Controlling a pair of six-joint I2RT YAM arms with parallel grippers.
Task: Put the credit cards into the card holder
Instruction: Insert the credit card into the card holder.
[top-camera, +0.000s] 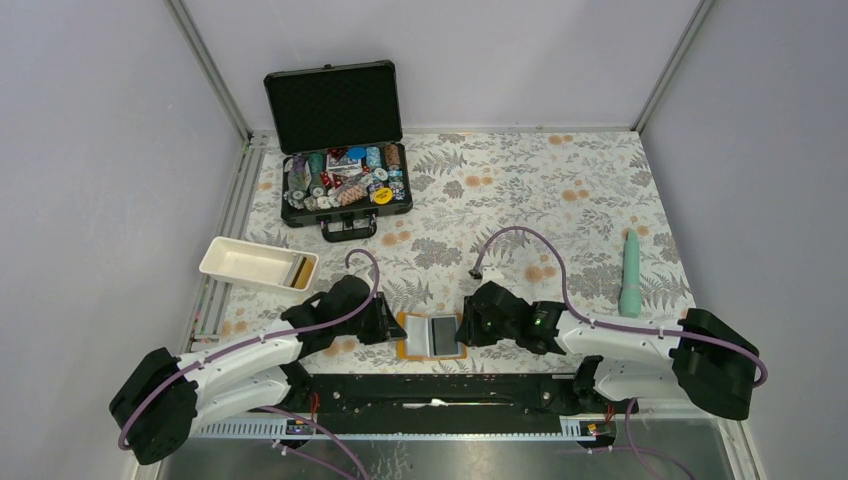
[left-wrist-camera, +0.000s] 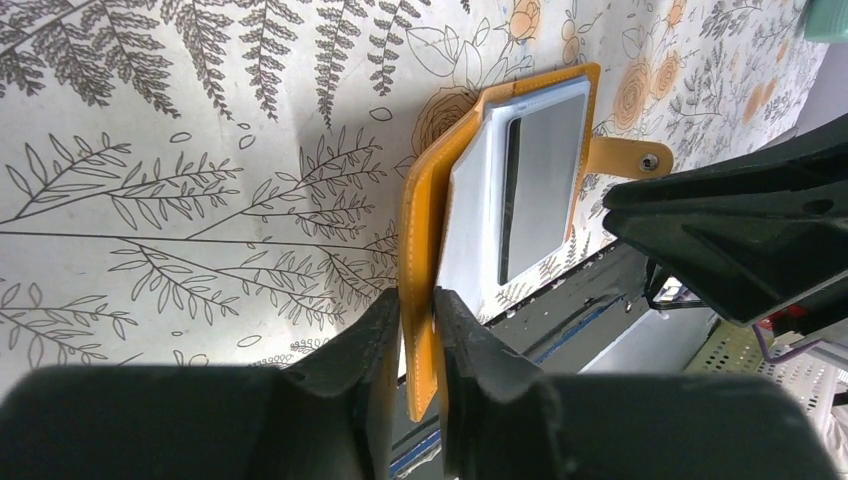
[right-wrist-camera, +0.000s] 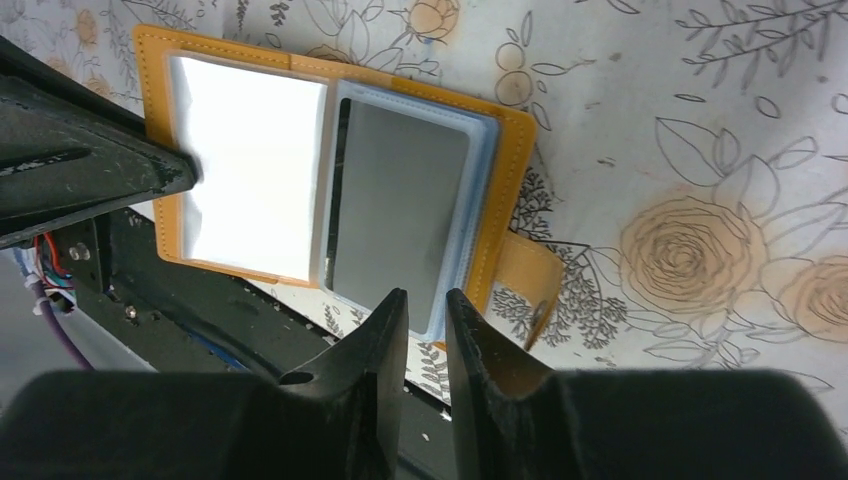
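Top view, holder: the small orange-tan leather-like folding card holder (top-camera: 404, 342) lies opened on the flower-printed tabletop (top-camera: 560, 200), between the left fingers (top-camera: 388, 328) and the right fingers (top-camera: 466, 328).
Top view, hidden: both sets of fingertips are covered by their wrists, so no gap can be read here.
Left wrist, fingers: drawn narrow and pinched on the holder's orange cover edge, which runs between them.
Left wrist, card: a flat grey card (left-wrist-camera: 545, 180) is seen inside the pale blue-clear sleeve, beyond the fingertips.
Right wrist, fingers: a narrow slit is kept, with the sleeve's corner just at the tips. Whether it is gripped cannot be told.
Right wrist, unclear: the page up and left of the tips is washed out white, so a pale card cannot be told from glare.
Risk: if the sleeve is let go while the cover is pulled, the holder could be dragged off the near edge or folded shut.
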